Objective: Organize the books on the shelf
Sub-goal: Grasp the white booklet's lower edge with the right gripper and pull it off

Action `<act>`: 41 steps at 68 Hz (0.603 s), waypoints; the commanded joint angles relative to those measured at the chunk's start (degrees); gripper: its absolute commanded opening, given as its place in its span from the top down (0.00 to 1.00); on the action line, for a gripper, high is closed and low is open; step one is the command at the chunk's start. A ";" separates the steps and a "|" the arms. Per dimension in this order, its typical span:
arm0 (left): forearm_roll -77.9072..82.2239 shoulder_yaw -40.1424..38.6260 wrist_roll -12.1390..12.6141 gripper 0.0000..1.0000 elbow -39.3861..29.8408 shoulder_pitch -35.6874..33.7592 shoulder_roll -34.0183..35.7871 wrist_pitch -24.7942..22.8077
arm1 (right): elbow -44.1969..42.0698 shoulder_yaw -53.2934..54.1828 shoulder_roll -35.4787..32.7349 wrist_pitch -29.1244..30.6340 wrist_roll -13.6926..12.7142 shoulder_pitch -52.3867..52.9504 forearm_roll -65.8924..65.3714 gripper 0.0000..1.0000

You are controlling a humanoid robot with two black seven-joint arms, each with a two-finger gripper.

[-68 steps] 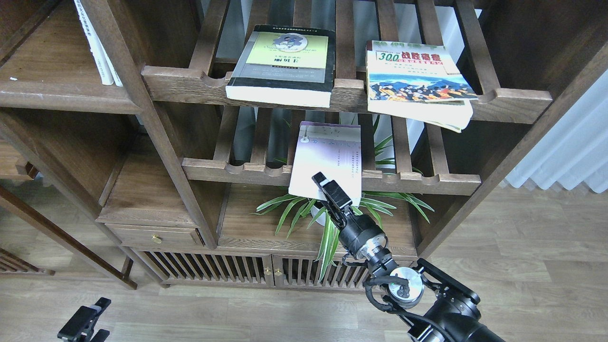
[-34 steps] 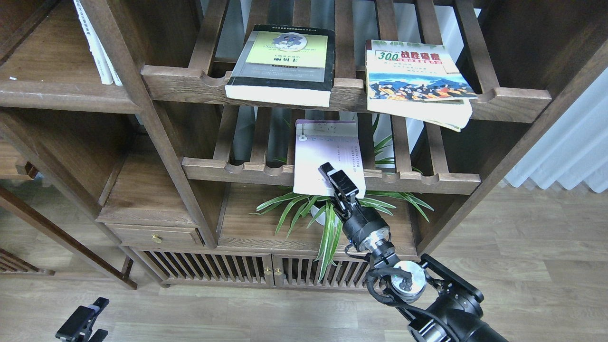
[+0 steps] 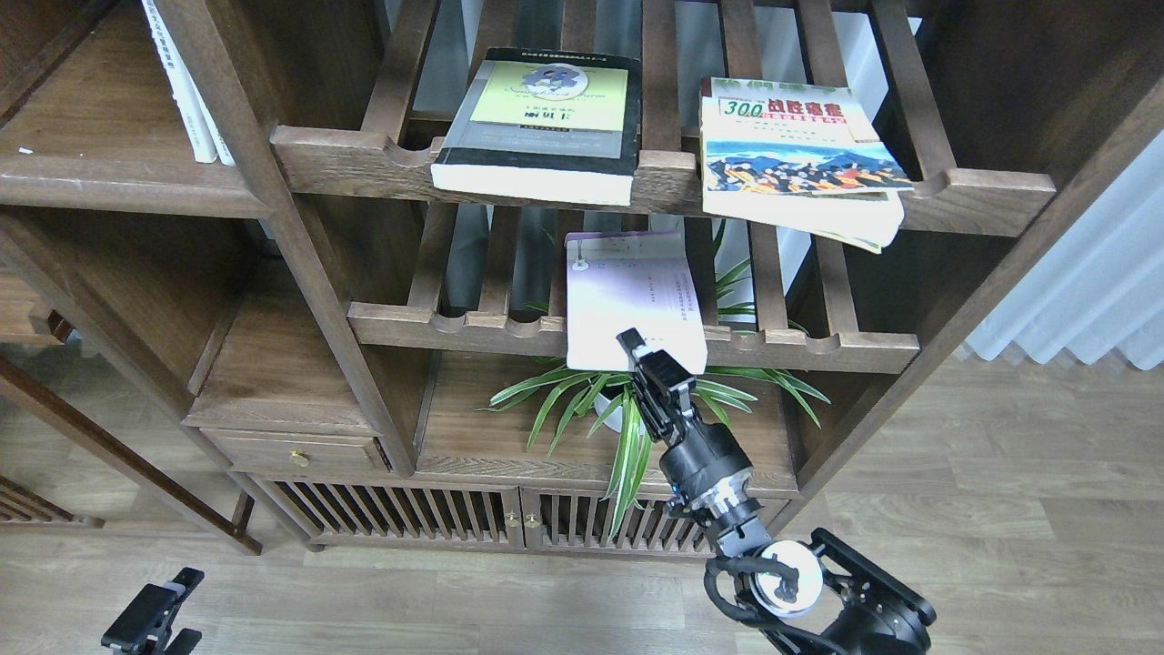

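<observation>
At lower right of the frame the right arm (image 3: 800,582) is matte black with a silver disc joint, a steel collar, looped black cables and a slim black tool (image 3: 647,357); another black tool (image 3: 150,619) shows at lower left.

We have a single view, from the head, looking forward and steeply down at a wooden bookcase (image 3: 300,273) standing near us. Its slatted racks (image 3: 637,341) fill the upper frame and the plank floor (image 3: 1000,509) lies below. Our right arm (image 3: 727,491) rises from the bottom edge; the left, perhaps, shows at the bottom-left corner.
</observation>
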 commanded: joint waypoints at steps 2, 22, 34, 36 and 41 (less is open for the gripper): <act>0.00 0.05 0.23 0.00 0.00 -0.07 0.00 0.00 | 1.25 -0.81 -0.01 -0.06 -0.04 -1.98 -0.07 0.96; 0.00 1.11 0.93 0.00 0.00 0.37 0.35 0.00 | 13.03 -1.78 -0.01 -0.06 -0.30 -11.47 -0.24 0.96; 0.62 1.98 0.93 0.00 0.26 0.10 0.00 0.00 | 16.02 -1.78 -0.01 -0.06 -1.88 -18.15 -0.33 0.96; 0.88 2.77 0.85 0.00 0.26 -0.77 0.00 0.00 | 17.41 -1.95 -0.01 -0.06 -2.41 -20.07 -0.33 0.95; 0.88 3.13 0.85 0.00 0.17 -1.65 0.09 0.00 | 19.62 -2.57 -0.01 -0.06 -2.59 -21.49 -0.33 0.95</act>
